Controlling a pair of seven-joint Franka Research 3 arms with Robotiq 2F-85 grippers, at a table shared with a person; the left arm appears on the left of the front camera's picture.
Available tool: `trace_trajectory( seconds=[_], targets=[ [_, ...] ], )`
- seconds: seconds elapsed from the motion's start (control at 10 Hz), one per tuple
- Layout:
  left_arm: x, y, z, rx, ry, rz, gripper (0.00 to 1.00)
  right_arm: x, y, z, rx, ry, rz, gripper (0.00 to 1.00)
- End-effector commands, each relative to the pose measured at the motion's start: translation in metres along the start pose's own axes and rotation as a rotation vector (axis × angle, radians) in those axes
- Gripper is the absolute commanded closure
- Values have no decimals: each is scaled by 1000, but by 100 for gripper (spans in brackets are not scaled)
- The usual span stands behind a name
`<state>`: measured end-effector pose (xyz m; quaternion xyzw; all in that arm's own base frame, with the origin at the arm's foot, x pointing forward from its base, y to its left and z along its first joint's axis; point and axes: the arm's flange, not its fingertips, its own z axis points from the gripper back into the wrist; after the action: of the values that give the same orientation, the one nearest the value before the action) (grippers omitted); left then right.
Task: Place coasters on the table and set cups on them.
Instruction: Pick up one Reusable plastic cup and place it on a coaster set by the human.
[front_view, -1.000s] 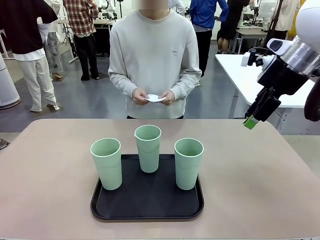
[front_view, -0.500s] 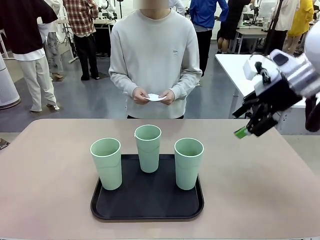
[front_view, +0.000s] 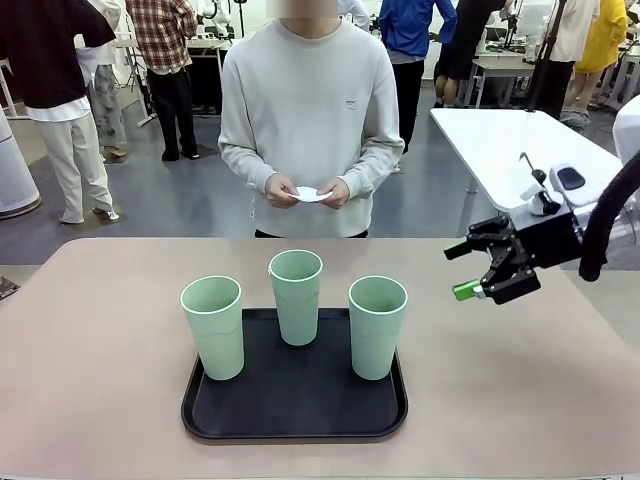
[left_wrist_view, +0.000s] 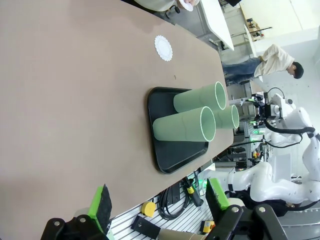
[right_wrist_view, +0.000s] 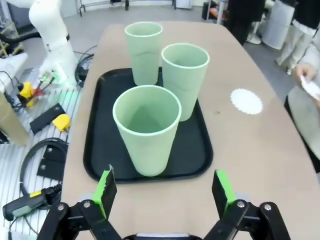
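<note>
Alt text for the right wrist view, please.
The open right claw faces three mint cups standing on a black tray, the nearest cup straight ahead. One white coaster lies on the table beside the tray.

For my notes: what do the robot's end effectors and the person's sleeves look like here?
The right end effector is black, with bright green pads on its two fingers; a thick black cable curves beside it. The left end effector has the same black links and green pads, and its arm is white. The person wears a pale grey sweatshirt with long sleeves.
</note>
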<state>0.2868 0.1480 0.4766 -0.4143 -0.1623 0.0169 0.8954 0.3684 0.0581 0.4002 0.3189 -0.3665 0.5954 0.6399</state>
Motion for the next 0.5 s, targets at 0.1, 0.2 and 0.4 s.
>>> trace_trajectory(
  seconds=[0.1, 0.2, 0.4],
  targets=[
    [1, 0, -1, -13, -13, 2, 0, -20, -6, -14, 67, -14, 33, 0],
    [1, 0, -1, -13, -13, 2, 0, -27, -5, -14, 83, -26, 34, 0],
    [1, 0, -1, -13, -13, 2, 0, -21, 3, -6, 14, 103, -46, 0]
  ],
)
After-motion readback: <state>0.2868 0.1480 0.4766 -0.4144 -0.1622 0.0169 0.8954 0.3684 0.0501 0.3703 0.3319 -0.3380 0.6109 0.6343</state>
